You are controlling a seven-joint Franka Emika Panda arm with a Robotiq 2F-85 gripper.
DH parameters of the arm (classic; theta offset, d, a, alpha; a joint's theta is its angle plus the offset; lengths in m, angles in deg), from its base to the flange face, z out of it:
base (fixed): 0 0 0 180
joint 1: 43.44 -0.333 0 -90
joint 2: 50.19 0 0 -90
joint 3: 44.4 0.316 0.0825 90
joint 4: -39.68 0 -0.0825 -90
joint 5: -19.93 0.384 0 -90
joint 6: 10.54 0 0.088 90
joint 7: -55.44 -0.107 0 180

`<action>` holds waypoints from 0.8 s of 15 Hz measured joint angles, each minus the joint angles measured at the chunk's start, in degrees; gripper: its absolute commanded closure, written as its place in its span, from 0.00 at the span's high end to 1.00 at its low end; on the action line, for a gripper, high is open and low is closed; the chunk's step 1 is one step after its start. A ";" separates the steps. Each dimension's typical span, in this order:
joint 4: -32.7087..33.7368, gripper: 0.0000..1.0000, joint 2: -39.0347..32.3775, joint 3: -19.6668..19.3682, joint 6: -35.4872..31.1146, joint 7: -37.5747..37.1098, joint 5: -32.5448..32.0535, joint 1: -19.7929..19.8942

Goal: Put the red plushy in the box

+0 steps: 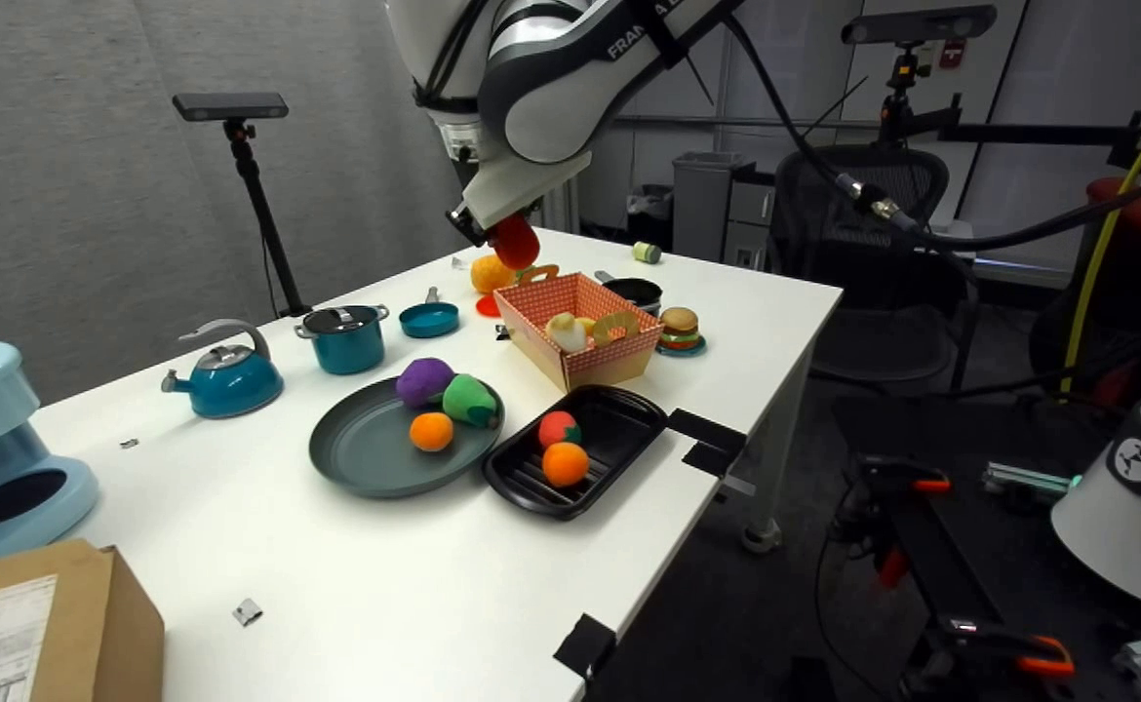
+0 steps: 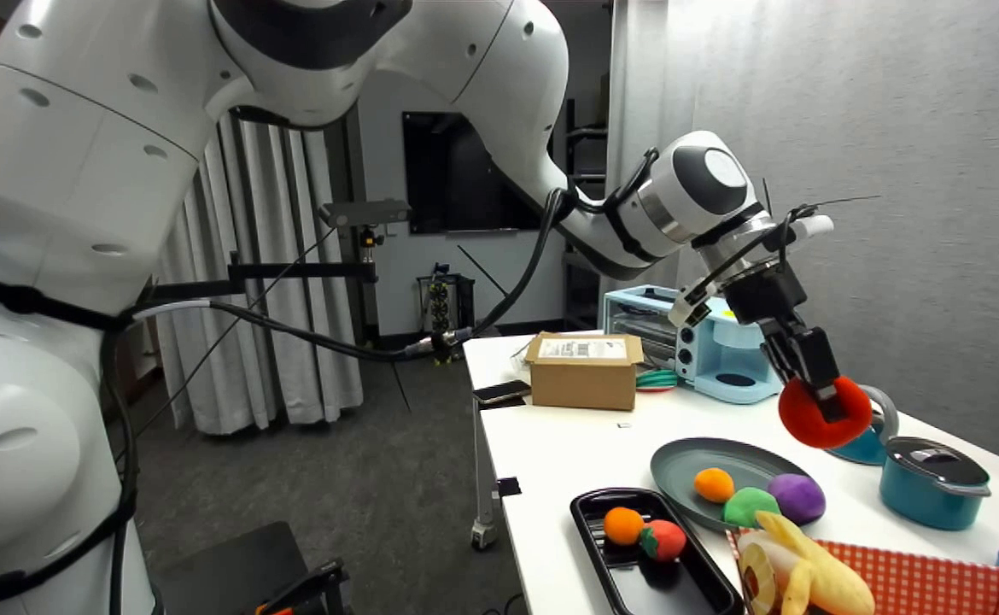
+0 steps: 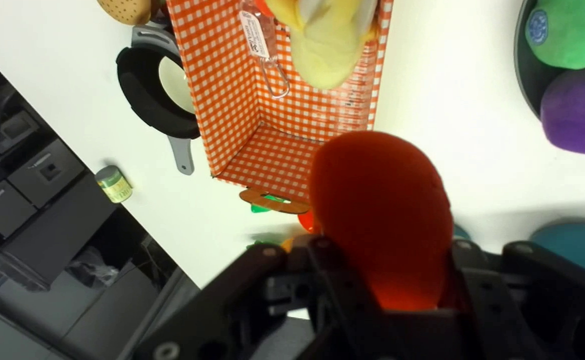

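Note:
The red plushy is bright red and roundish. It also shows in an exterior view and large in the wrist view. My gripper is shut on it, with a black finger on each side of it in the wrist view. The plushy is held up in the air, above the table. The box has orange-and-white checked walls and shows in both exterior views. It lies ahead of the plushy in the wrist view; the plushy hides part of it. Yellow and white toys lie in the box.
A black tray with a red strawberry toy and an orange ball stands beside the box. A grey plate holds purple, green and orange toys. A small black pan, toy burger, teal pot and kettle stand around.

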 measured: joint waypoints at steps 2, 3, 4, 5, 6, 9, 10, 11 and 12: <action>-0.02 0.07 -0.01 -0.72 0.06 -2.64 0.00 0.64; -0.06 0.07 0.00 -1.14 0.09 -3.95 0.00 1.10; -0.12 0.07 0.00 -1.52 0.21 -5.40 0.00 1.54; -0.19 0.07 0.00 -1.82 0.41 -6.77 0.00 2.00; -0.29 0.07 0.00 -2.09 0.66 -7.93 0.00 2.49; -0.51 0.07 0.00 -2.23 2.36 -10.38 0.00 3.68; -0.68 0.07 0.02 -2.22 2.94 -10.90 0.00 3.86; -0.95 0.07 0.05 -2.18 3.57 -11.38 0.00 3.93; -1.32 0.55 0.09 -2.10 4.14 -11.72 0.00 3.96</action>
